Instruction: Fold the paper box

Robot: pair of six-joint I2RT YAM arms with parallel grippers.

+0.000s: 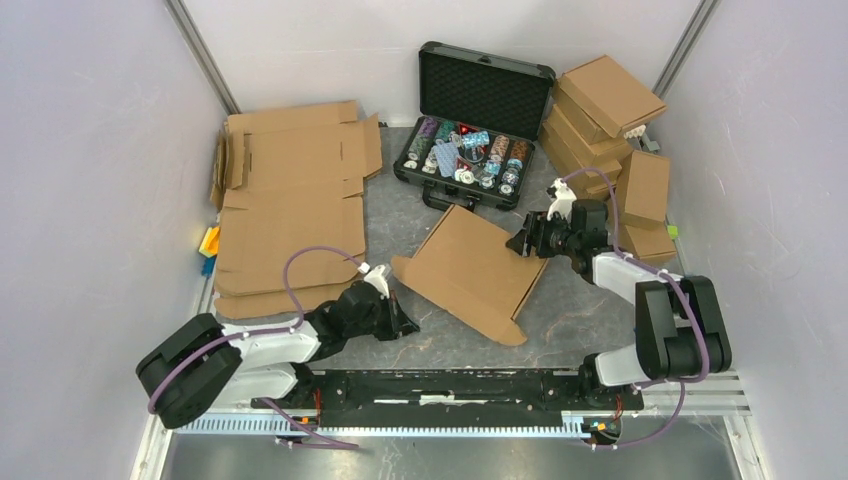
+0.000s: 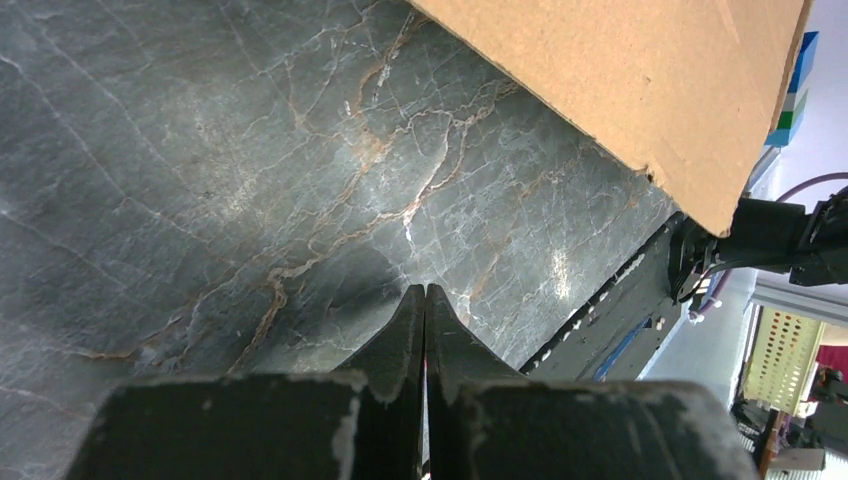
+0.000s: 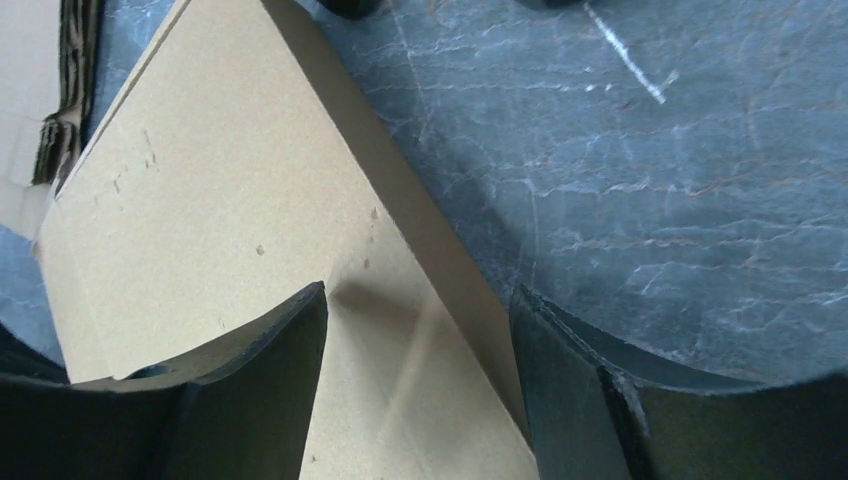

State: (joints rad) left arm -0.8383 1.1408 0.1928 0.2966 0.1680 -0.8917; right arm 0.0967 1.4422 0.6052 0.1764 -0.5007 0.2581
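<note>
The paper box (image 1: pixel 470 268) is a brown cardboard piece lying in the middle of the table, partly folded, with its near flap sticking out unfolded. My left gripper (image 1: pixel 407 322) is shut and empty, low over the table just left of the box's near edge and apart from it. In the left wrist view its gripper (image 2: pixel 426 298) has the two fingers pressed together over bare marble, with the box (image 2: pixel 640 80) at the top right. My right gripper (image 1: pixel 522 243) is open at the box's far right corner. In the right wrist view the gripper (image 3: pixel 418 310) straddles the box's edge (image 3: pixel 200 200).
A black hard case (image 1: pixel 470 130) with colourful chips stands open behind the box. Folded brown boxes (image 1: pixel 605 110) are stacked at the back right. Flat cardboard sheets (image 1: pixel 290 200) lie at the left, with coloured blocks (image 1: pixel 208 245) beside them. White walls enclose the table.
</note>
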